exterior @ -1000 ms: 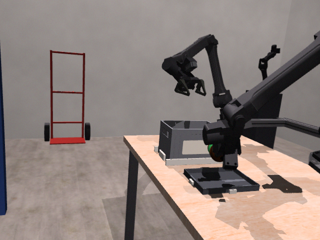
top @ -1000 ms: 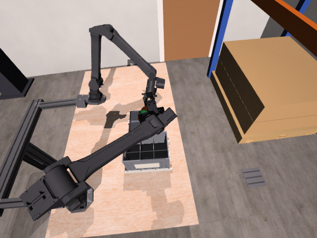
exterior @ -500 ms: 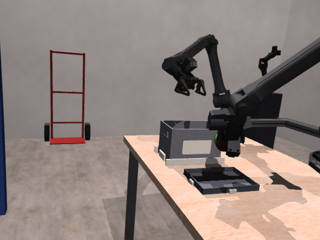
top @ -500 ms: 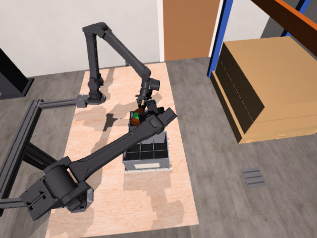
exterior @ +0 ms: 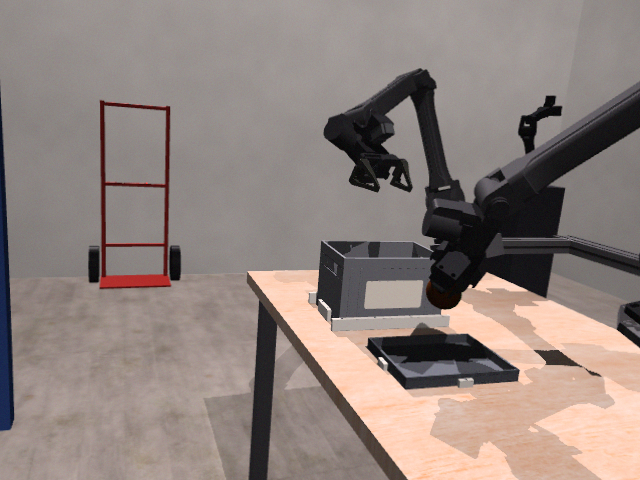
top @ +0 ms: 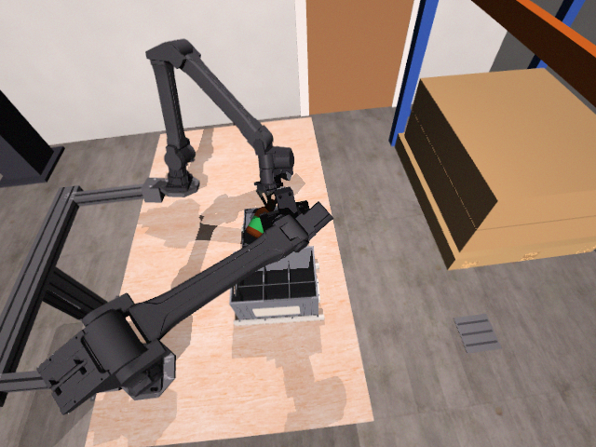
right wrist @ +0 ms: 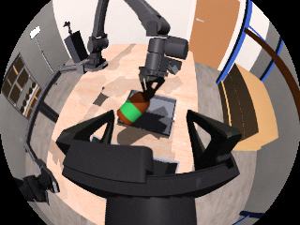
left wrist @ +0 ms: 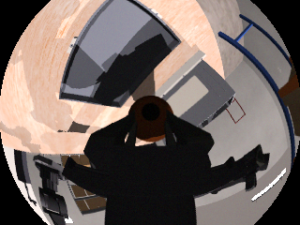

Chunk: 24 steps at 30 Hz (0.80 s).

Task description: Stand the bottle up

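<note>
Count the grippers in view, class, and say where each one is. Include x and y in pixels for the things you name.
2. The left gripper [top: 267, 206] [exterior: 444, 289] [left wrist: 150, 113] [right wrist: 147, 96] is closed on the neck of the raised bottle [top: 254, 224] [exterior: 443, 299] [left wrist: 157, 133] [right wrist: 131, 112]; the right gripper [top: 285, 213] [exterior: 394, 190] [right wrist: 150, 112] is open, higher than the crate [top: 240, 310] [exterior: 392, 268] [left wrist: 220, 86] [right wrist: 169, 165].

In the top view the right arm [top: 207, 289] hides much of the tray and part of the bottle [top: 256, 224], whose neck is unclear.
</note>
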### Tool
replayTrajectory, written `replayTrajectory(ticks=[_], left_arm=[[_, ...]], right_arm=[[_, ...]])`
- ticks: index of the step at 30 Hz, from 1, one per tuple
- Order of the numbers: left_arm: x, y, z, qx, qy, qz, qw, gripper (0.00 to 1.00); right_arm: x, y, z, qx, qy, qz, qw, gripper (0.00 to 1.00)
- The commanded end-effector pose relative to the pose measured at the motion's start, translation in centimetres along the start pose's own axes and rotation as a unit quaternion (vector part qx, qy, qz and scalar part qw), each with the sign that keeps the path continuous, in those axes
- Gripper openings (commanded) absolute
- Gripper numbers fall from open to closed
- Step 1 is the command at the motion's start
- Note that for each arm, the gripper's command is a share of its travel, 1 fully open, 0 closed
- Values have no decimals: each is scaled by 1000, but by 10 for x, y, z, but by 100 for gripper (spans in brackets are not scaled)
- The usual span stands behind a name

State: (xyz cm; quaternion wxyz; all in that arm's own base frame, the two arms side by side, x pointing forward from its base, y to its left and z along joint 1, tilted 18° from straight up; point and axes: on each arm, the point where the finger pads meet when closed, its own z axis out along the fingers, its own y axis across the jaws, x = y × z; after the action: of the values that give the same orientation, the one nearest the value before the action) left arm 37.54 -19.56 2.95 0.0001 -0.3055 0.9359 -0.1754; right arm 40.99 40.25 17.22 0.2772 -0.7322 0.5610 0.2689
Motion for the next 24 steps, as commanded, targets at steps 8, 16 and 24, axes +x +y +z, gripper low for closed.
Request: replayTrajectory(ticks=[8,16,24], left_arm=[[5,-36,-17,59,-97,240,964,28],[-2,-43,-24,52,-206,387,897,28],[-7,-34,-28,13,-289,490,822,28]], right_arm=[[-1,-2,2,-1,-1,-6,1000,100],[-1,-2,2,-1,-1,-6,1000,100],[-1,-2,2,-1,-1,-6,1000,100]])
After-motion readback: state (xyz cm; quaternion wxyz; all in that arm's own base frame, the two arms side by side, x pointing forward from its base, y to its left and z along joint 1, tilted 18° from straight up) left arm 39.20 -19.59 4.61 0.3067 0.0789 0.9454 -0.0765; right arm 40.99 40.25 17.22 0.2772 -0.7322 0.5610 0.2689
